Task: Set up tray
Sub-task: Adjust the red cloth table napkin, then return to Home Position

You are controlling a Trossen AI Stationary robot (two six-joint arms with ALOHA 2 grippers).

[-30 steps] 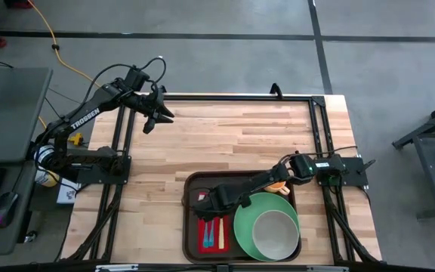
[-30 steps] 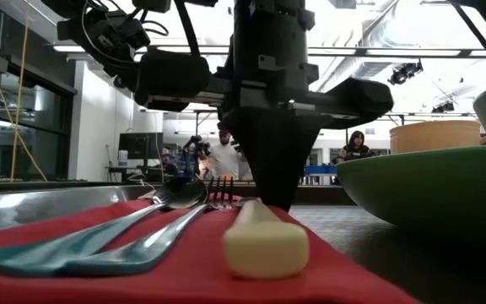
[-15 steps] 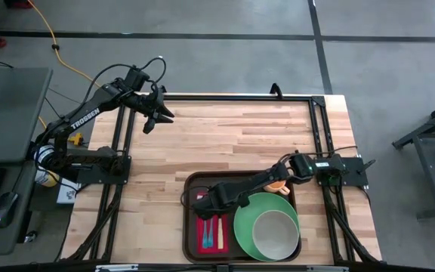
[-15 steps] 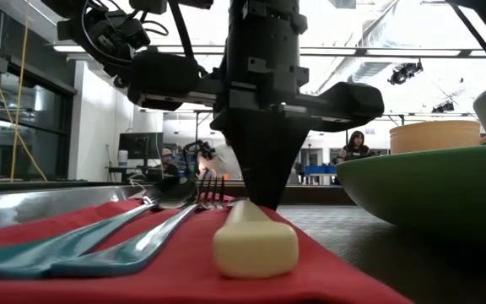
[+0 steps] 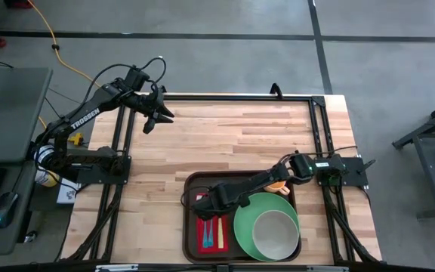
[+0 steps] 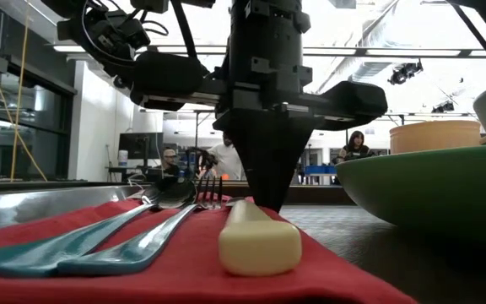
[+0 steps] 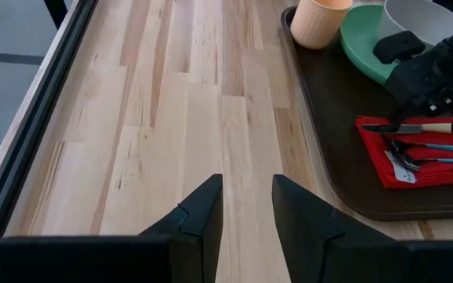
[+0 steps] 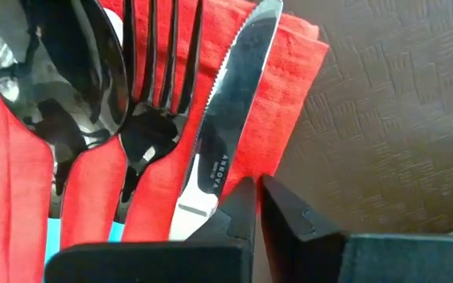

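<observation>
I count one dark brown tray (image 5: 190,219) lying at the near edge of the wooden table (image 5: 225,136), toward my right arm's side. On it lie one red napkin (image 5: 202,240), one round green plate (image 5: 242,219), one pale bowl (image 5: 275,233) resting on that plate, and one peach-coloured cup (image 5: 279,186) at the tray's far edge. The napkin carries three pieces of cutlery side by side: one spoon (image 8: 61,71), one fork (image 8: 152,86) and one serrated knife (image 8: 226,102) with a cream handle (image 6: 258,241); the spoon and fork have teal handles. My right gripper (image 8: 256,206) is down over the napkin, its two fingers pressed together with the tips at the knife where blade meets handle; they pinch nothing I can confirm. My left gripper (image 7: 246,200) hangs over bare table near the far left corner, well apart from the tray, its jaws parted with nothing between them.
</observation>
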